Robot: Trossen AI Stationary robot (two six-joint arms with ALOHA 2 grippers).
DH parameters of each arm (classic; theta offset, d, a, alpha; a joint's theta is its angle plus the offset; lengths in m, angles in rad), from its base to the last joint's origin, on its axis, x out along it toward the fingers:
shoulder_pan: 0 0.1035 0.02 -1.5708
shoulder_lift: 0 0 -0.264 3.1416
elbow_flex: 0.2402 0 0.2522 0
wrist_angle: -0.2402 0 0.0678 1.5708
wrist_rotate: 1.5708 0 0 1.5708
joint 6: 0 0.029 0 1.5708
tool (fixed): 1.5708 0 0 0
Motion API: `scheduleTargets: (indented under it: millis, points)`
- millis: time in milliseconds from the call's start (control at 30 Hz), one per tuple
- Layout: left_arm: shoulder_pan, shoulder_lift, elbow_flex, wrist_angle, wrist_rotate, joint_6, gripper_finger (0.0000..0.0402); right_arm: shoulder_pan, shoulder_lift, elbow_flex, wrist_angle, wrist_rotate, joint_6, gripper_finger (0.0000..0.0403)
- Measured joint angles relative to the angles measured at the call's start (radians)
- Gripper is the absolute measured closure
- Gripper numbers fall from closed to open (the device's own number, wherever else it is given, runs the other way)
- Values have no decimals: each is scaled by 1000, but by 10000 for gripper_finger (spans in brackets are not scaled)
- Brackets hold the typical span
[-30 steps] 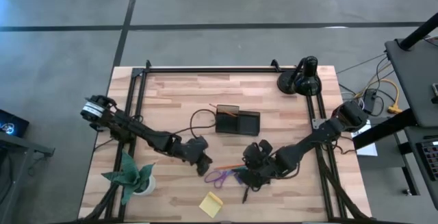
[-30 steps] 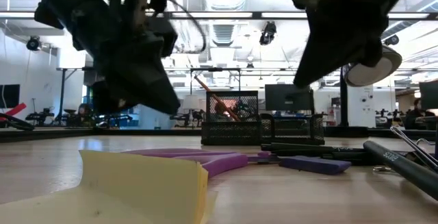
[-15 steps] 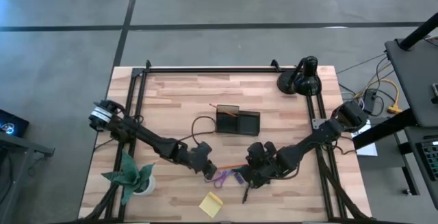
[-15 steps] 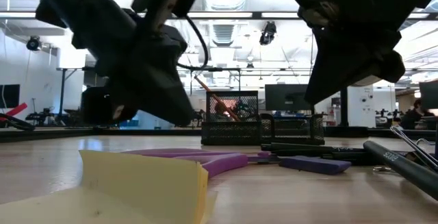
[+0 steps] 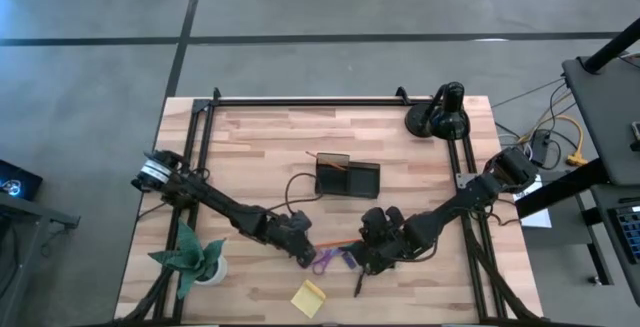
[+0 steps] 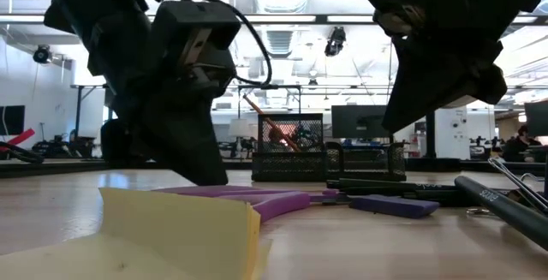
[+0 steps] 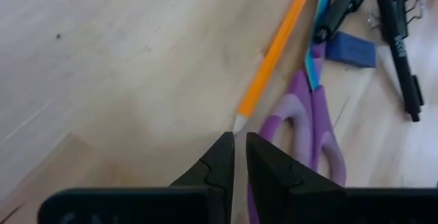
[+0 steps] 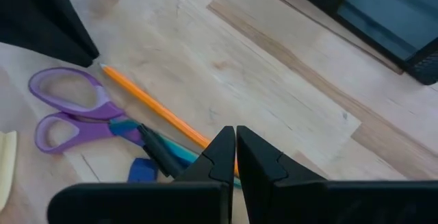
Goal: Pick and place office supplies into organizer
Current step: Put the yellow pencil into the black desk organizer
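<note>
Left gripper (image 7: 239,152) pressed nearly together, holding nothing, tips at the white end of the orange pencil (image 7: 277,49) beside the purple scissors (image 7: 311,131). I must spread the fingers and straddle the shaft. Right gripper (image 8: 235,148) likewise pressed together, above the pencil's other stretch. Organizer (image 5: 347,177) sits well apart.

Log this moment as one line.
left gripper: shut, at pencil tip | right gripper: shut, above pencil | scissors: on table | organizer: one pencil inside
</note>
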Motion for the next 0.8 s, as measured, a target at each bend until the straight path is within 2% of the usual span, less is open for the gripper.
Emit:
scheduleTargets:
  millis: [800]
  points:
    - [3,30,4,25,-21,57,378,0,0,-13,0,-2,4,394]
